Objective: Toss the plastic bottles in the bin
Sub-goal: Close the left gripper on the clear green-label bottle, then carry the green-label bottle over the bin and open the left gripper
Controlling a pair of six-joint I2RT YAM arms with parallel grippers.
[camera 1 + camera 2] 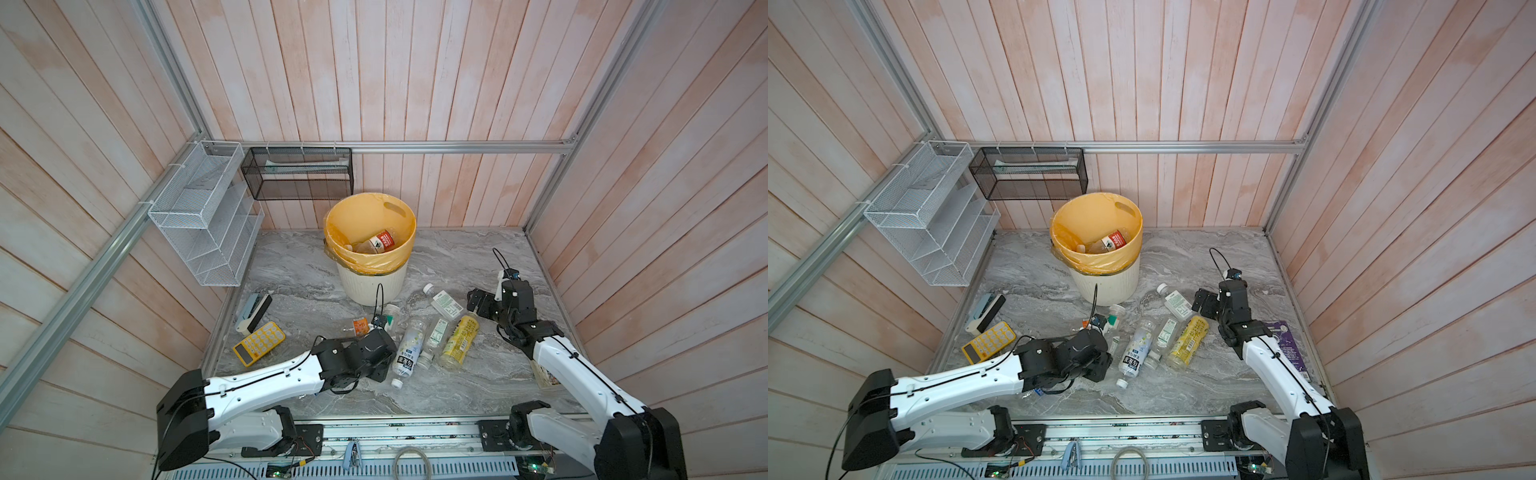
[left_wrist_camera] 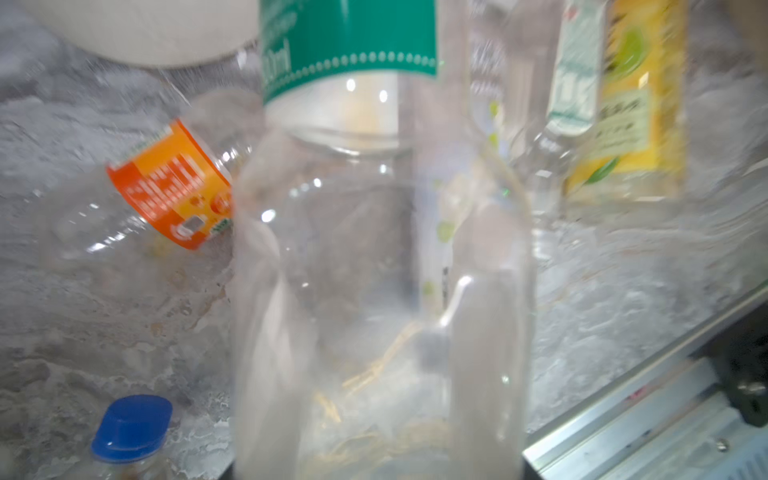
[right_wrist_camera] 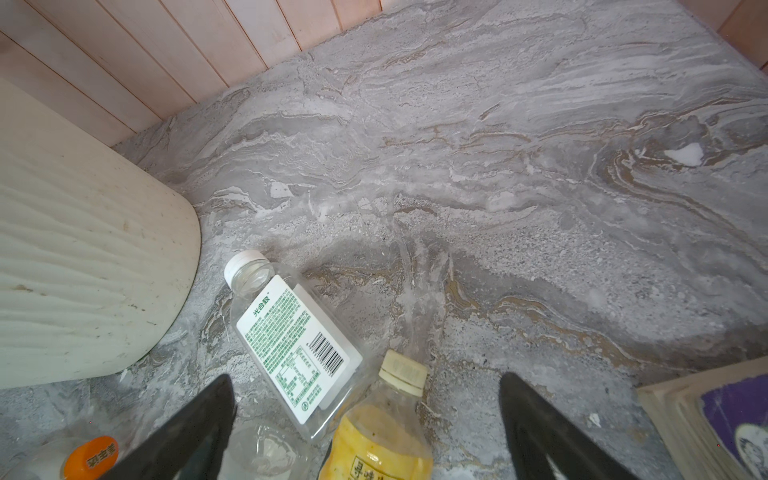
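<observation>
the left end effector [image 2: 380,365] is sitting low in the cluster of plastic bottles [image 1: 1138,349] near the middle of the table [image 1: 478,386], and a clear bottle with a green label [image 2: 349,37] is filling the left wrist view right in front of it; the fingers are lost behind that blurred clear body, so i cannot tell whether they are pinching it or standing just off it. beside it an orange-labelled bottle [image 2: 170,187] is lying on its side, and a blue-capped bottle [image 2: 133,428] is showing at the edge of the same view. the right end effector [image 3: 365,380] is hovering with its fingers spread wide and nothing between them, over the cap end of a yellow bottle [image 1: 459,340] and a flat clear bottle with a white and green label [image 3: 291,345]. in both top views a tall white-labelled bottle [image 1: 409,353] and a slimmer clear bottle [image 1: 434,338] are lying side by side next to the yellow bottle, all on the table. the bin [image 1: 370,286] is standing upright toward the back of the table, just behind the bottles, and a red-labelled bottle [image 1: 380,242] is lying inside it on the yellow liner.
</observation>
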